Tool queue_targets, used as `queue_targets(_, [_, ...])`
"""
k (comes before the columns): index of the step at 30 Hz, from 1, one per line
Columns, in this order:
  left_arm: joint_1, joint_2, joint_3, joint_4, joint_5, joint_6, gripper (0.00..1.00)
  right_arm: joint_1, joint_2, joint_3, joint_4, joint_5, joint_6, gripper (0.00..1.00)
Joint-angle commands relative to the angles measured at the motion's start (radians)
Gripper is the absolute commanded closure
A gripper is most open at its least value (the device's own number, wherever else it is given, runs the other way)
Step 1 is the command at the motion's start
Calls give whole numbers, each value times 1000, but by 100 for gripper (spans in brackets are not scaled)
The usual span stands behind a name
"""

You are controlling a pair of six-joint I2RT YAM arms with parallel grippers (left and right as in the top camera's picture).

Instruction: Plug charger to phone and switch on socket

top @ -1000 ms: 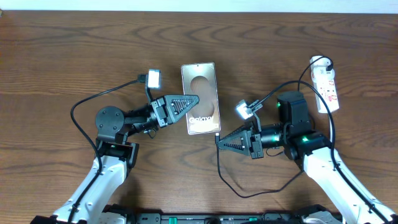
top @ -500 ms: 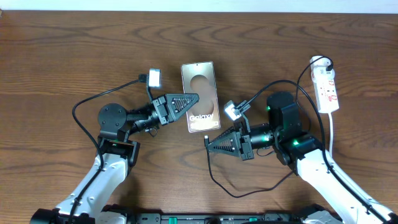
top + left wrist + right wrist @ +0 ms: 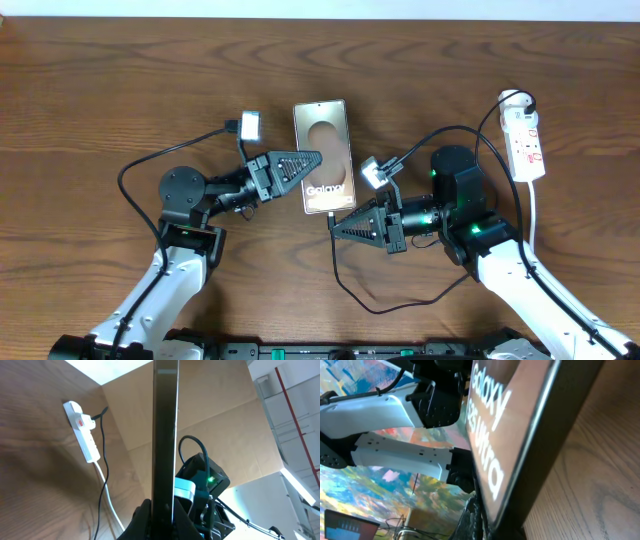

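Observation:
The bronze-grey phone [image 3: 322, 140] is held up above the table with its "Galaxy" face up. My left gripper [image 3: 316, 160] is shut on its left long edge; in the left wrist view the phone [image 3: 165, 435] stands edge-on between the dark fingers [image 3: 142, 520]. My right gripper [image 3: 335, 226] is shut just below the phone's bottom end, and the charger's thin black cable [image 3: 345, 290] leaves its tip. The plug tip itself is just visible. In the right wrist view the phone [image 3: 515, 425] fills the middle of the frame, very close. The white socket [image 3: 526, 140] lies at the far right.
The charger cable loops toward the near edge, then runs up behind the right arm to the socket's far end [image 3: 95, 417]. The socket's thick white cord [image 3: 535, 220] trails toward me along the right side. Both arm bases sit at the near edge.
My right gripper has swung left with the cable end and now sits close under the phone's bottom edge. The left gripper and the phone have barely moved.

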Motion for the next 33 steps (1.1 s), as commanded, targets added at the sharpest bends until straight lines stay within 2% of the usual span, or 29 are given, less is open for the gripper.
queue_targets(1, [-9, -7, 33, 15, -5, -9, 92, 5, 0, 0, 7, 22, 51, 99])
queue_targets(24, [-11, -7, 34, 19, 43, 11, 93, -32, 0, 0, 37, -12, 87, 99])
queue_targets(33, [-10, -7, 34, 19, 13, 11, 93, -27, 0, 0, -19, -1, 65, 98])
